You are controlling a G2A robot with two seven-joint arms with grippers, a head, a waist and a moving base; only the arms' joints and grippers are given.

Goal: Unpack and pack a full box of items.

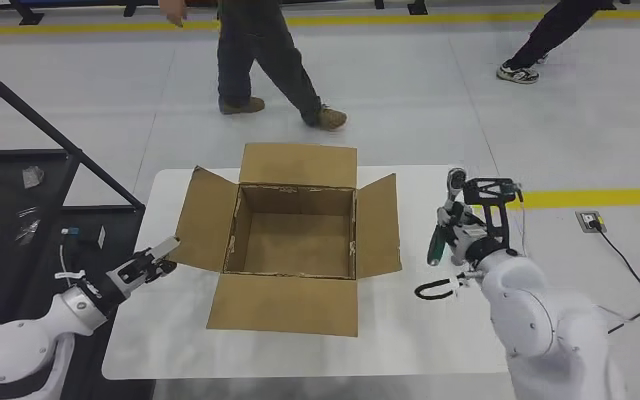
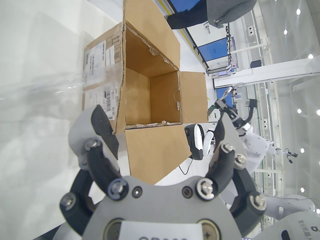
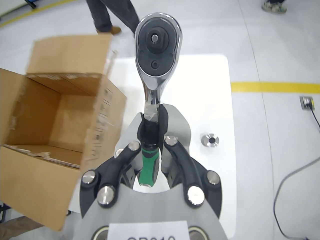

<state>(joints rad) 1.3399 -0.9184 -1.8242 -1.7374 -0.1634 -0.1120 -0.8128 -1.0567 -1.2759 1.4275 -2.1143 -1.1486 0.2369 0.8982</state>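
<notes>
Logging items as I see them. Cardboard box [image 1: 295,240]: mid-table [image 1: 420,340], all 4 flaps open, bare floor showing. R gripper [image 3: 152,122]: clamped on ratchet [image 3: 158,51] at its green/black handle, chrome head pointing away from wrist, on the box's right side. L gripper [image 2: 160,124]: fingers spread wide, just beside box's left flap. Small metal socket [image 3: 210,140]: on table near R gripper, apart from box.

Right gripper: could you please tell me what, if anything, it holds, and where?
The right gripper holds a chrome ratchet wrench with a green handle, clamped on the handle's black end beside the shank.
</notes>
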